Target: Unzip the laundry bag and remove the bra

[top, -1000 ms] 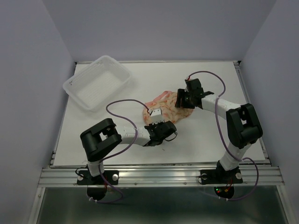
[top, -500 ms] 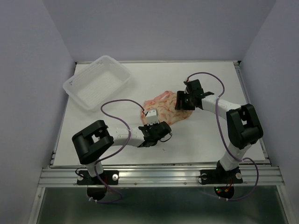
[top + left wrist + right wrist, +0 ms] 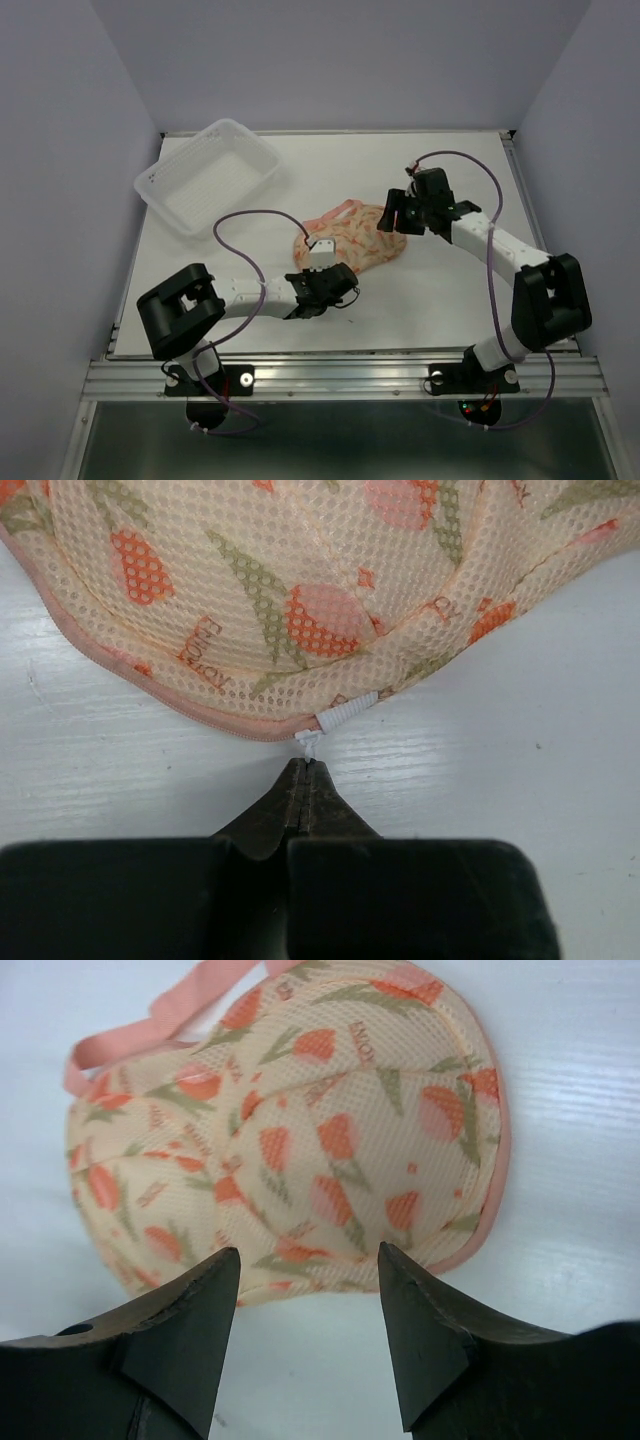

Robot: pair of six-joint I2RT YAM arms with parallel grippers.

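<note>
Mesh, cream-peach with orange prints: the left wrist view shows the laundry bag [image 3: 300, 590] lying on the tabletop [image 3: 540, 680], pink zip edge toward the camera. Left claw [image 3: 303, 772] is fully closed, and as far as I can judge its tips pinch the end of the white zip pull [image 3: 308, 742]. Bra not visible in any view; presumably inside the bag. Step in hand: run the zip open. To do it well I'd draw the pull along the curve of the edging, low and slow. Pulling straight away from the bag would likely drag it along.

Right wrist view: right claw [image 3: 305, 1305] spread wide, holding nothing, hovering above one rounded end of the bag. A pink strap [image 3: 160, 1020] lies at the far side. I'd bring this claw down to pin the fabric, so the zip has something to work against.

Top view: the bag sits mid-tabletop between both claws. White perforated basket [image 3: 210, 180] at the far left corner, well apart. Surface white, smooth, probably slippery. Pale lilac-grey walls [image 3: 60, 150] on three sides.
</note>
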